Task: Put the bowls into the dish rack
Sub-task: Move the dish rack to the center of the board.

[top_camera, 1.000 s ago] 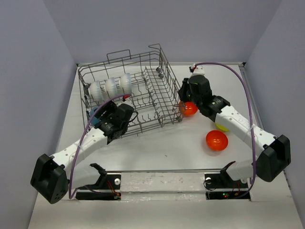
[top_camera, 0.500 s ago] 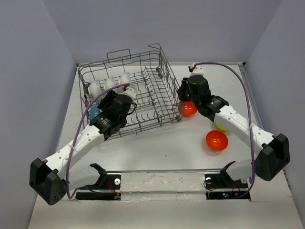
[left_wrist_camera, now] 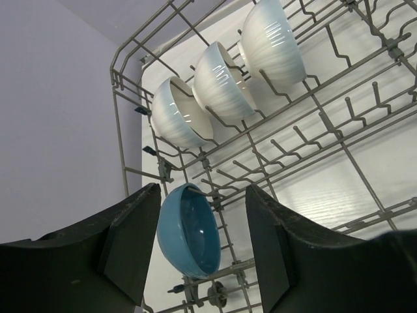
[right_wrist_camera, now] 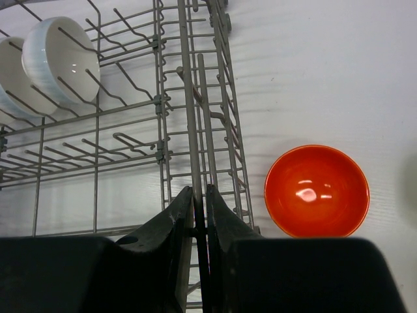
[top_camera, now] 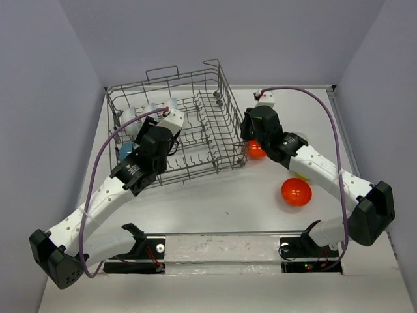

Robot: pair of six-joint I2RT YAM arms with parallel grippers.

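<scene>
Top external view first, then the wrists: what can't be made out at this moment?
- Top external: small yellow-green bowl, mostly under the right forearm.
- Top external: glossy white ribbed bowls in the grey wire dish rack, largely covered by the left wrist.
- Top external: orange-red bowl beside the rack, partly behind the right wrist.
- Right wrist: one of two white bowls, cut off by the left edge.
</scene>
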